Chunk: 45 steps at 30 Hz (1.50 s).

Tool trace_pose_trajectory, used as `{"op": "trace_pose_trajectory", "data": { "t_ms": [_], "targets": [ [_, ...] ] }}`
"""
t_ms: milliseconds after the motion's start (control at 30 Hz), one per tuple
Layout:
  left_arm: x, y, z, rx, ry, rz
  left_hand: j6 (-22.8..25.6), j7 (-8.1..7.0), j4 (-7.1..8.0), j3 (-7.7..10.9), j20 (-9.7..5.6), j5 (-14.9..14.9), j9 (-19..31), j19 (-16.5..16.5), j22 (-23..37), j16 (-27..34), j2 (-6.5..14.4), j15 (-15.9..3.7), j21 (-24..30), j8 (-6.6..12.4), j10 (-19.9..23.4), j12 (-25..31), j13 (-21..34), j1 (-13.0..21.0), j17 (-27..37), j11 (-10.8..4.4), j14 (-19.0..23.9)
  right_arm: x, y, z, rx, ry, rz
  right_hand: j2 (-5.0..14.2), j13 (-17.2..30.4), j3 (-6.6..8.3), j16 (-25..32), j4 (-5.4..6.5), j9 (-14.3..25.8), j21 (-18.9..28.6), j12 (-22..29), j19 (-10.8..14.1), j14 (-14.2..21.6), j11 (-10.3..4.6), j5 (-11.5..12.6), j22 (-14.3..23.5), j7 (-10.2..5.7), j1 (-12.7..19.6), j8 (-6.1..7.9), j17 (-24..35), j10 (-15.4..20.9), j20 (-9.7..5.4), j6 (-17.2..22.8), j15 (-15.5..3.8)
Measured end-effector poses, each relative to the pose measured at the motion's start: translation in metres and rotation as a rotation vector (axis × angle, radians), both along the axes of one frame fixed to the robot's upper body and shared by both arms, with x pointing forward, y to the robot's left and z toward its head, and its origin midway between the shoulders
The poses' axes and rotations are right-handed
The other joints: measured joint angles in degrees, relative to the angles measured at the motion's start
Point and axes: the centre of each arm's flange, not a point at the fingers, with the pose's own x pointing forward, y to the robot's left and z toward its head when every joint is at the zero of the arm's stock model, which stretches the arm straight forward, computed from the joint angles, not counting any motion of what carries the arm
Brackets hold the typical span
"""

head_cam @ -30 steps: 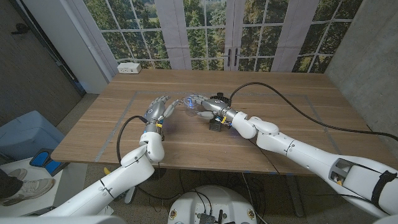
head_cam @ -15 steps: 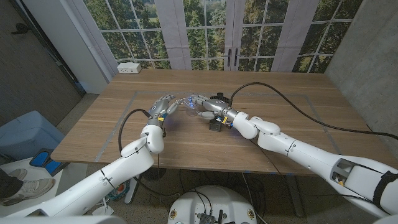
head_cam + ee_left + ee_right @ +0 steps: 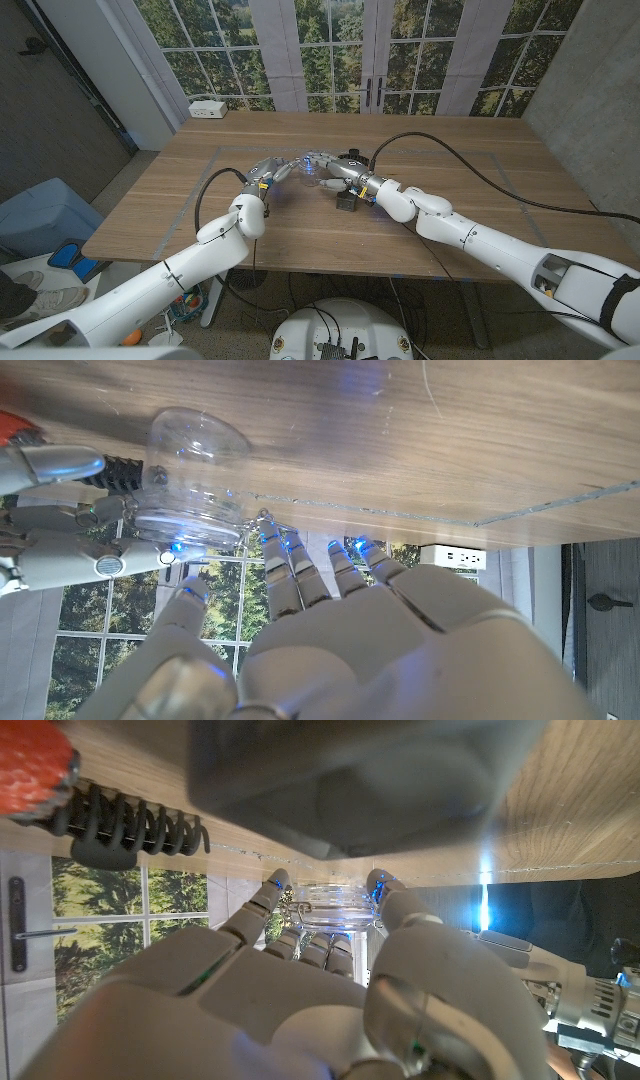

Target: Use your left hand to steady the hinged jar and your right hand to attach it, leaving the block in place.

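The hinged jar [image 3: 192,485] was held up above the wooden counter [image 3: 300,225] near the middle, right between the two robot hands. It was clear glass with a wire bail, so probably stiff, slick and not something to squeeze hard or knock over. Best bet would be holding the body low down for steadying and leaving the wire clasp free for the other side to work.

The left robot hand [image 3: 268,174] had its fingers spread and reaching toward the jar, tips just beside it, not gripping anything as far as the left wrist view showed. The right robot hand [image 3: 325,166] was cupped around the jar, fingers either side in the right wrist view, holding it up.

The lid and clasp were basically impossible to make out. The dark block [image 3: 347,200] sat just beside the right wrist.
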Motion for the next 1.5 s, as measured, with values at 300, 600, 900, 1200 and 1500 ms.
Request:
{"op": "trace_pose_trajectory", "data": {
  "t_ms": [300,600,900,1200,1500],
  "targets": [
    [-0.003,-0.007,0.004,0.011,-0.019,-0.003,1.7,8.58,1.34,-1.35,0.29,0.22,0.21,3.62,-0.15,0.0,-0.03,1.06,0.43,-1.93,6.78,0.3,-0.25,0.04,-0.27,8.88,8.5,0.004,-0.002,0.002,0.004,0.005,-0.001,0.0,0.0,0.0,0.0,0.0,0.04,0.0,0.0,0.0,-0.51,0.0,0.0,0.0,0.0,0.0,0.02,-0.02,-0.01,0.0,0.0,-0.52],
    [0.001,-0.009,-0.001,-0.026,0.013,-0.021,2.12,11.78,1.19,-1.67,-0.05,0.22,0.16,10.32,-0.15,0.49,-0.3,0.9,2.13,-1.93,8.96,-0.62,-0.38,0.31,-0.27,11.68,16.38,0.006,-0.003,0.004,0.014,0.014,0.003,0.0,0.0,-0.24,0.0,0.24,0.04,0.0,0.0,0.0,-0.51,0.0,0.07,0.0,0.0,0.0,0.25,-0.02,-0.01,0.0,0.0,-0.52],
    [0.002,-0.019,-0.005,-0.054,0.054,-0.094,2.02,12.11,1.03,-1.83,-0.21,0.22,0.16,13.1,-0.14,0.49,-0.3,2.14,2.57,-2.15,9.1,-1.13,-0.35,0.31,-0.27,12.26,17.71,0.009,-0.004,0.006,0.015,0.013,-0.003,0.0,0.0,-0.47,0.0,0.48,0.04,0.0,0.0,0.0,-0.51,0.0,0.23,0.0,0.3,0.0,0.34,-0.03,-0.02,0.0,-0.3,-0.52],
    [0.02,-0.003,-0.007,-0.08,0.092,-0.119,2.6,12.35,1.03,-1.82,-1.02,0.66,0.16,14.54,-0.13,0.1,0.39,2.25,2.57,-2.15,9.58,-1.29,-0.23,1.0,-0.26,12.23,18.84,0.012,-0.004,0.01,0.057,0.04,0.001,0.0,0.02,-0.71,0.0,0.72,0.04,0.0,0.0,0.0,-0.51,0.0,0.23,0.0,0.3,0.0,0.34,-0.04,-0.01,0.0,-0.3,-0.52],
    [0.028,-0.003,-0.009,-0.093,0.13,-0.182,3.28,12.47,0.74,-1.53,-1.37,0.66,0.13,14.8,-0.13,-0.68,0.61,2.1,2.57,-2.16,10.19,-1.52,-0.23,1.23,-0.26,12.21,18.68,0.014,-0.002,0.013,0.074,0.052,0.004,0.0,0.37,-0.95,0.0,0.47,0.05,0.0,0.01,0.0,-0.51,-0.01,0.22,0.0,0.31,0.0,0.34,-0.04,0.0,0.0,-0.29,-0.52]
  ]
}}
